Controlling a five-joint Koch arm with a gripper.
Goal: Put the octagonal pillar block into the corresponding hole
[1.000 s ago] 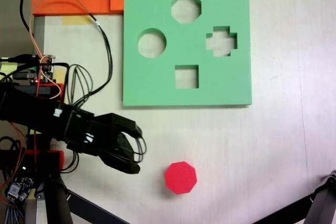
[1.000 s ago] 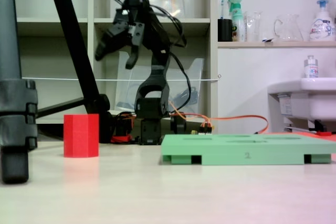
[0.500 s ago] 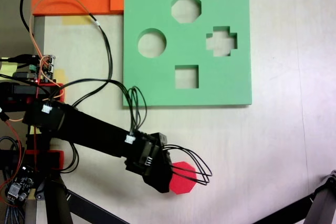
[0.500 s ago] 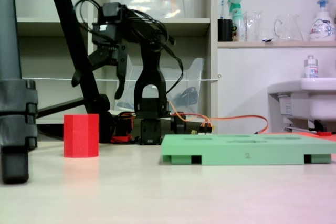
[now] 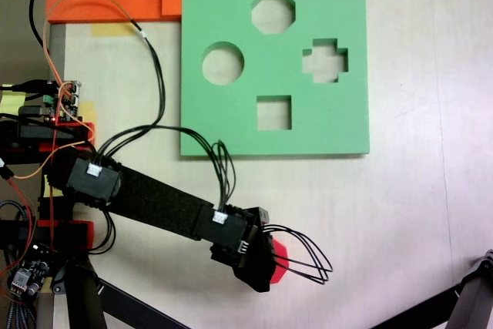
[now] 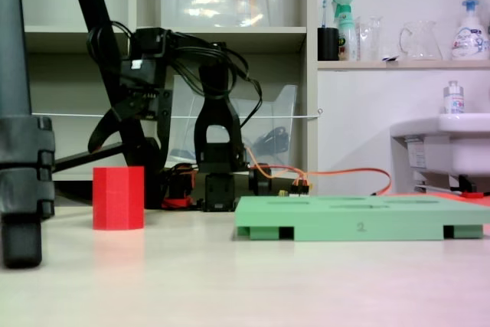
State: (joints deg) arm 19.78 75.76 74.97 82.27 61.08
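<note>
End effector (image 6: 126, 139) spread open above the octagonal pillar block (image 6: 118, 197).

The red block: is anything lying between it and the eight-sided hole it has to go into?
Nothing visible does. The red block sits on bare table under the claw; the eight-sided hole lies at the green board's far side, past the open square hole.

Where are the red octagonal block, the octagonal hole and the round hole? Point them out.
red octagonal block (image 6: 119, 197): a fixed view, front side.
octagonal hole (image 5: 273, 12): a fixed view, its middle.
round hole (image 5: 223, 63): a fixed view, its middle.
</note>
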